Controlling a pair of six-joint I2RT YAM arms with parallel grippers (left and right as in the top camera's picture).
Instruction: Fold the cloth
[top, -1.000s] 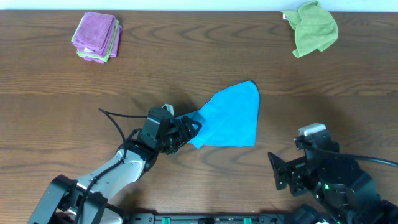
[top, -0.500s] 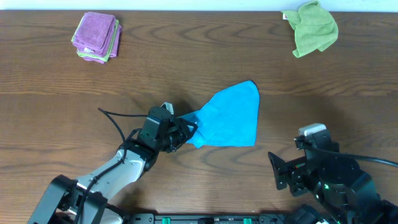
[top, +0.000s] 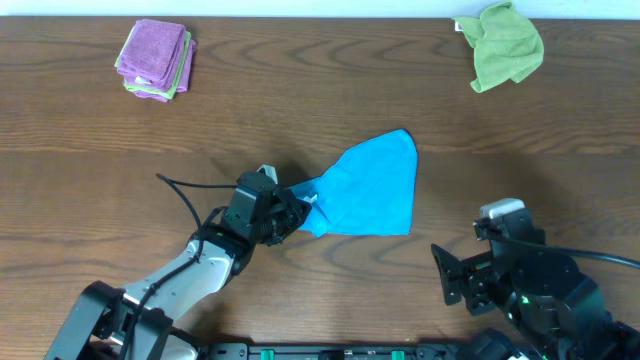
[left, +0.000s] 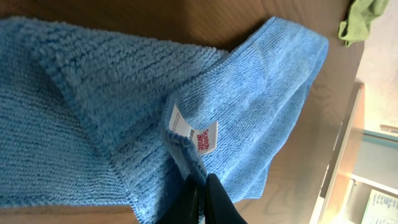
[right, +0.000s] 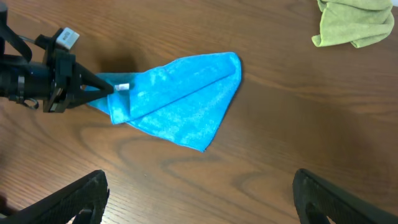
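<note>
The cloth (top: 370, 185) lies mid-bench, doubled over loosely into a lopsided wedge. I judge the fold begun but not squared: the edges are not aligned. The left tool (top: 300, 208) is pinched on its corner by the white tag (left: 198, 134). The right tool (right: 200, 177) gapes empty near the front edge. The dark wood-grain bench (top: 300, 100) also carries a folded purple cloth (top: 155, 58) and a crumpled olive-green cloth (top: 505, 45) at the far corners.

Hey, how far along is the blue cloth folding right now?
Done: the cloth lies loosely doubled over, edges uneven. In hand: the left gripper is shut on its tagged corner. Left: carrying that corner across and squaring it; the right gripper sits open, clear of it.
</note>
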